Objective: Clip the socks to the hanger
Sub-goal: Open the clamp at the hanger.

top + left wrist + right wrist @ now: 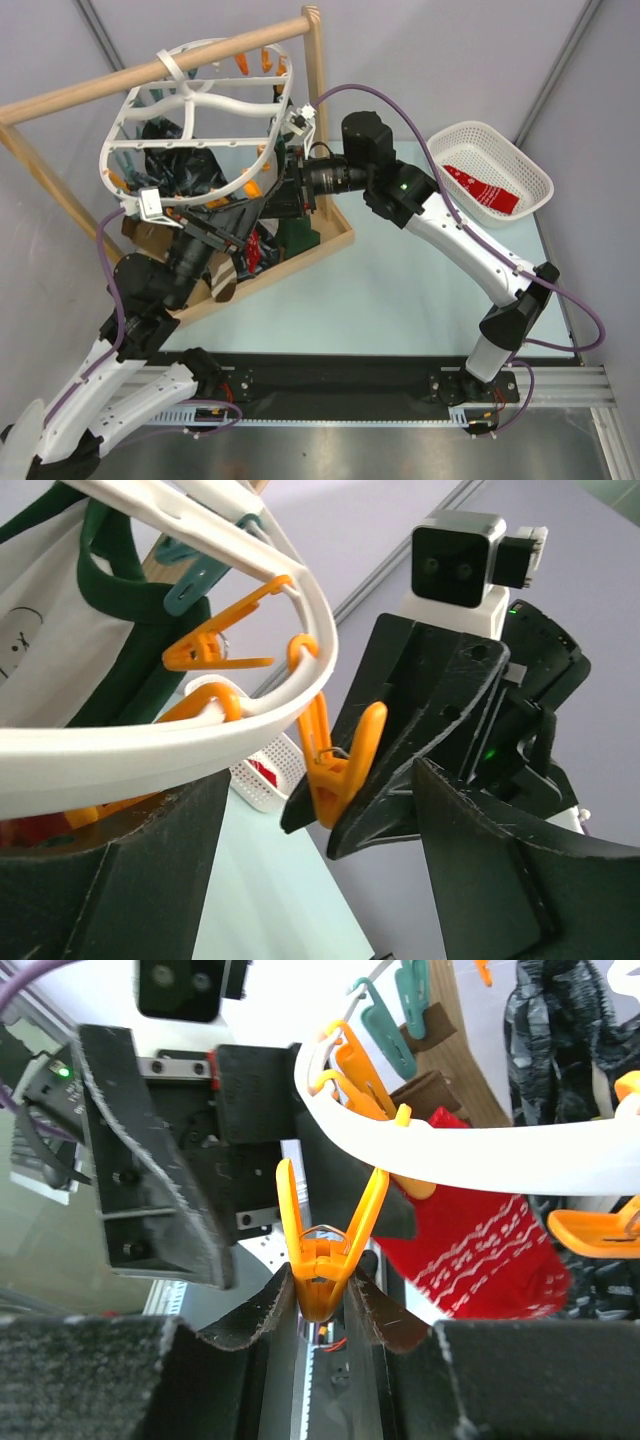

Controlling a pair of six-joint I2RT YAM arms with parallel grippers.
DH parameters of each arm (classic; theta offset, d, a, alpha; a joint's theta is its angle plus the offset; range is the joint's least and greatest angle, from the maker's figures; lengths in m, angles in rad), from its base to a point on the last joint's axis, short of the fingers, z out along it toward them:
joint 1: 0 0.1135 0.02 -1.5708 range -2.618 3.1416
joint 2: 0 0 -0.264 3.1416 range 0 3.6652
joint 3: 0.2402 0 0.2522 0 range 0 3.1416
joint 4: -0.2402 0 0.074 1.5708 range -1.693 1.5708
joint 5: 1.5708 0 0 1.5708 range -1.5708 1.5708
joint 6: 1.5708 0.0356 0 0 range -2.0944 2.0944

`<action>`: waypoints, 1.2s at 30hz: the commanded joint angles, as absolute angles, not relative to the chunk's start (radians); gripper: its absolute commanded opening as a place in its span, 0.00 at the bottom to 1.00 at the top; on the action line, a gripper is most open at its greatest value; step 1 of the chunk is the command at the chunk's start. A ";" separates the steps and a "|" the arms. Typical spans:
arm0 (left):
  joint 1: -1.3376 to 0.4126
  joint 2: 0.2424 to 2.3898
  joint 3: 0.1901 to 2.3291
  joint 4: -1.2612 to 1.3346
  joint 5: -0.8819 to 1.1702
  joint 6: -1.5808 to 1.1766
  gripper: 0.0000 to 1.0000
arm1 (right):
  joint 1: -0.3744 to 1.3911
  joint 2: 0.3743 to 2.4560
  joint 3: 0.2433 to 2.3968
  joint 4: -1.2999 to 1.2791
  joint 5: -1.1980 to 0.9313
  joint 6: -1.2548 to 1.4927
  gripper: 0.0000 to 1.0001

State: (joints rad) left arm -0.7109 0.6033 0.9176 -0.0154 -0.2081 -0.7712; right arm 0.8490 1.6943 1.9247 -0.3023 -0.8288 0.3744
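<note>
Clip-opening step: right gripper (320,1305) holds the shut jaws of an orange plastic clip (322,1260) on the white lattice hanger's (450,1145) rim; left gripper (315,880) stands open; next, it needs to squeeze the clip's handles.

Hanger rim (150,745) and right gripper (320,1300) — blocking left gripper (318,865).
</note>
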 commanded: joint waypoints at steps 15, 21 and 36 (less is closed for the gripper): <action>-0.707 0.638 0.879 0.150 -0.221 -0.788 0.75 | 0.859 1.652 1.904 -0.183 -0.885 0.426 0.00; -0.706 0.644 0.876 0.163 -0.239 -0.813 0.71 | 0.857 1.646 1.899 -0.178 -0.887 0.430 0.00; -0.707 0.617 0.857 0.192 -0.256 -0.824 0.20 | 0.857 1.649 1.888 -0.178 -0.887 0.426 0.00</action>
